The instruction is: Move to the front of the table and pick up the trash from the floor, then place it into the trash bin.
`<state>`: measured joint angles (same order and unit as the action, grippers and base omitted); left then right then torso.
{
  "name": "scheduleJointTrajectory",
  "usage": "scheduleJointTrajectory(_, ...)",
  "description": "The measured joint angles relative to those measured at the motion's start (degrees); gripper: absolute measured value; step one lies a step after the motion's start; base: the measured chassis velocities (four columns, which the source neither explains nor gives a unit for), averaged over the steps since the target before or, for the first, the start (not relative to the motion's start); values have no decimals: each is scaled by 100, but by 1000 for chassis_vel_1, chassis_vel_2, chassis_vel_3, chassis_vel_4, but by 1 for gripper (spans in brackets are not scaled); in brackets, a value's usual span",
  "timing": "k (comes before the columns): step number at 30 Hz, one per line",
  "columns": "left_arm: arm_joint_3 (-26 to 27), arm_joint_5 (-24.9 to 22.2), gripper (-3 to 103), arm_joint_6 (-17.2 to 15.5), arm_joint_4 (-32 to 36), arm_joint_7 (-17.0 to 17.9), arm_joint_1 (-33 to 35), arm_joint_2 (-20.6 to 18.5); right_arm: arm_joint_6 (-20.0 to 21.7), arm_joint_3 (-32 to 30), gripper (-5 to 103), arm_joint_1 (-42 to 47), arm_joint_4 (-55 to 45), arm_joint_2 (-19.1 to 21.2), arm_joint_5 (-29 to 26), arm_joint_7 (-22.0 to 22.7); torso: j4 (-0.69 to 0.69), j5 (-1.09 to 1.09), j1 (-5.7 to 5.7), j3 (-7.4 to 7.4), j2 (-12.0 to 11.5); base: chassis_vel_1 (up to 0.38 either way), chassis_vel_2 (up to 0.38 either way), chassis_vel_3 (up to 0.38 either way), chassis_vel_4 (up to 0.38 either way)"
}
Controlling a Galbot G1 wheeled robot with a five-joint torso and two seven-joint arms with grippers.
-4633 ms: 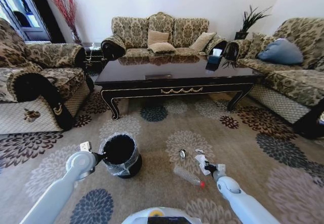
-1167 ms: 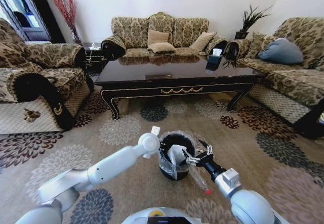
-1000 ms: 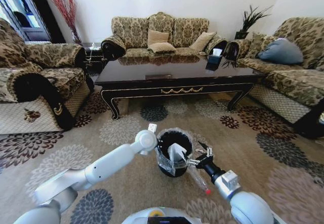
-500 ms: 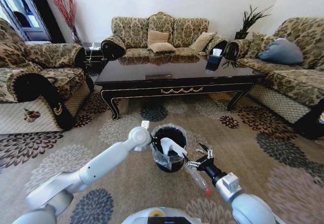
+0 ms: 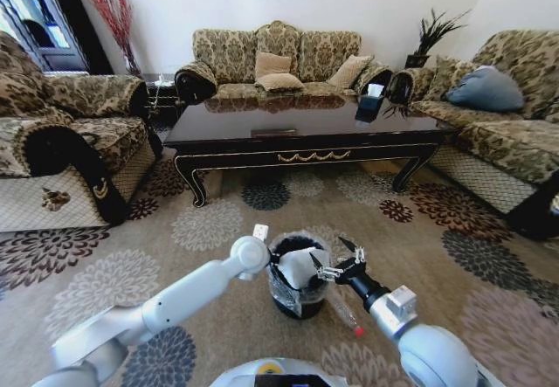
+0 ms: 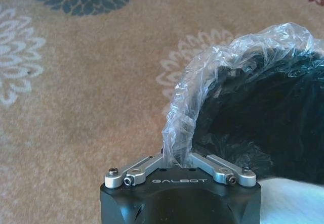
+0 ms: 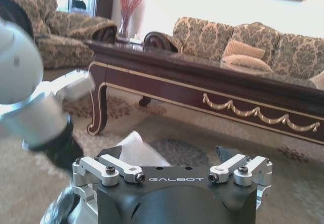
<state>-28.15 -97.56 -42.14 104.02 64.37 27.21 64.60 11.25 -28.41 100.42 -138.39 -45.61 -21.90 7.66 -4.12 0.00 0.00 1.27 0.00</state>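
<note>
Now, from left to right across the head view: the left gripper [image 5: 265, 253] is clamped on the rim of the trash bin [image 5: 284, 293], its fingers pinching the clear liner bag [image 6: 212, 77] and holding the bin off the floor [image 5: 218, 230]. A white tissue-like piece of trash [image 5: 303, 267] sits in the bin's mouth. Just right of the bin, the right gripper [image 5: 336, 265] hovers at the rim with its fingers spread apart and nothing between them. Below it, the clear bottle [image 5: 345, 314] with a red cap lies on the carpet, beside the bin's base. Behind all this stands the table [image 5: 306, 134].

The step in hand looks like dropping the white piece in. To do it well, the left arm should hold the bin level and steady, and the right gripper should lift clear without snagging the liner.
</note>
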Motion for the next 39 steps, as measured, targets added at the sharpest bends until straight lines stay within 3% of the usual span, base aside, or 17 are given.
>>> scheduleJointTrajectory(7,83,-194,0,1,238,24,-95,-80,-137,226,100,118,359,-146,434,-49,1,0,0,0,0,0,0,0,0)
scheduleJointTrajectory(14,274,-268,0,1,276,25,-41,-166,-155,280,100,62,463,-129,466,-49,2,0,0,0,0,0,0,0,0)
scheduleJointTrajectory(24,1142,-548,0,3,78,-1,-83,-164,-218,201,100,283,482,-139,595,-60,2,-1,0,0,0,0,0,0,0)
scheduleJointTrajectory(32,1325,-511,0,3,-36,-69,48,-301,-226,80,100,292,429,-118,506,-62,0,-2,0,0,0,0,0,0,0)
scheduleJointTrajectory(39,1882,-320,0,1,-193,-160,389,-659,-217,77,100,41,621,-137,77,-37,0,-3,0,0,0,0,0,0,0)
